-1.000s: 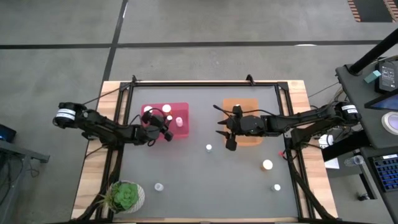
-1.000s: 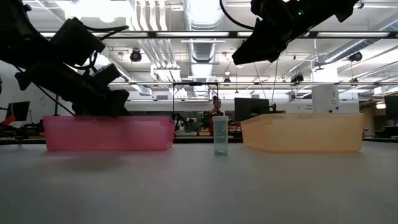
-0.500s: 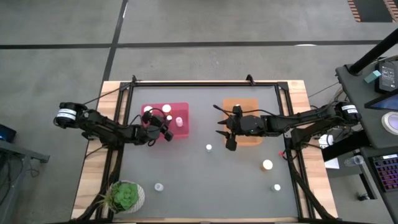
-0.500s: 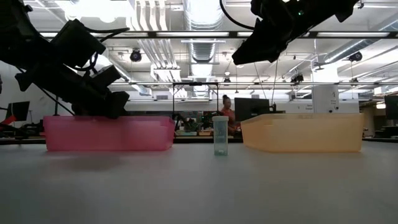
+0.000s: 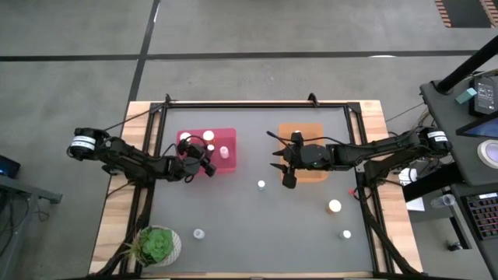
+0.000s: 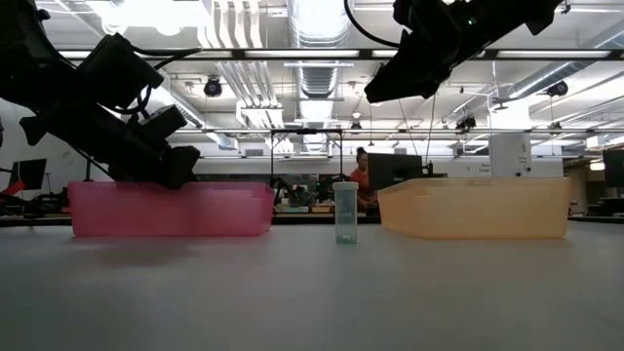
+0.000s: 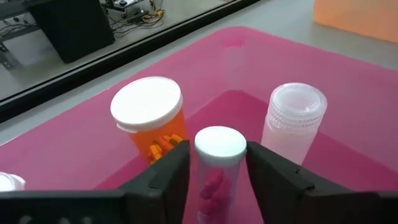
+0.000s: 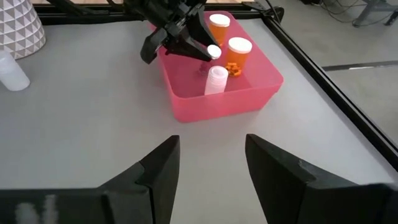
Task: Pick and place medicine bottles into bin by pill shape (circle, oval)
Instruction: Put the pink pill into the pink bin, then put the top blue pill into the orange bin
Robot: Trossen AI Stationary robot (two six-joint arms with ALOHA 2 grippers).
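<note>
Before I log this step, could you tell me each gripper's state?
Left gripper: jaws around a narrow bottle; grip cannot be told.
Right gripper: open, empty.

We are seeing two bins (image 5: 210,138) (image 5: 307,140) lying side by side toward the worktop's (image 5: 249,233) back, bottles (image 7: 149,124) standing in the left one, four more (image 5: 261,185) sitting scattered in front, a plant pot (image 5: 158,244) sitting at the front-left corner.

Matt grey tabletop (image 5: 257,225) with bare wood edges, translucent glossy pink plastic bin (image 7: 385,112), translucent orange plastic bin (image 6: 473,207), smooth white plastic cap (image 7: 147,104) on clear orange-tinted bottle (image 7: 158,140), matt black plastic fingers (image 8: 158,171)
</note>
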